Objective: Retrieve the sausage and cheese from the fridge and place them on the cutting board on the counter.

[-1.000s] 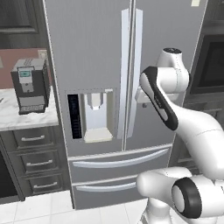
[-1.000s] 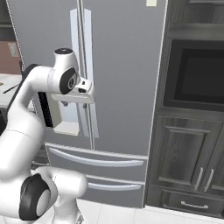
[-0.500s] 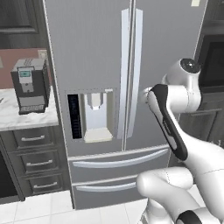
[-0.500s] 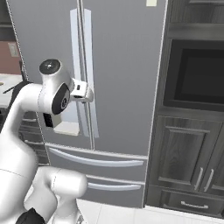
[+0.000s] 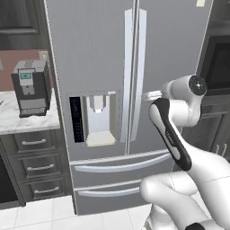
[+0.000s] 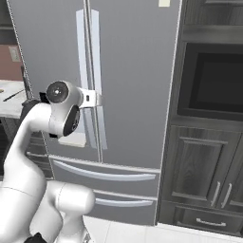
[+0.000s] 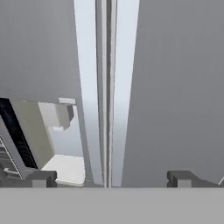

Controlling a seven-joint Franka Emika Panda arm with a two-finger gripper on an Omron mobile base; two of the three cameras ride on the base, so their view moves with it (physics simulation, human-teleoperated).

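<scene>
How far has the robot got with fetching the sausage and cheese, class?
Done: nothing visible yet; both doors of the fridge are shut. In hand: the open gripper faces the two door handles, holding nothing. Left: open a door, take out both foods and carry them to the board.

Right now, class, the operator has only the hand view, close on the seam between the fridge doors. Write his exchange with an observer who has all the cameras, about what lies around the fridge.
Operator: What is under these doors?
Observer: Two drawers, both shut, one above the other at the foot of the fridge.
Operator: And beyond the dispenser's side?
Observer: A coffee machine stands on the counter next to the fridge.
</scene>
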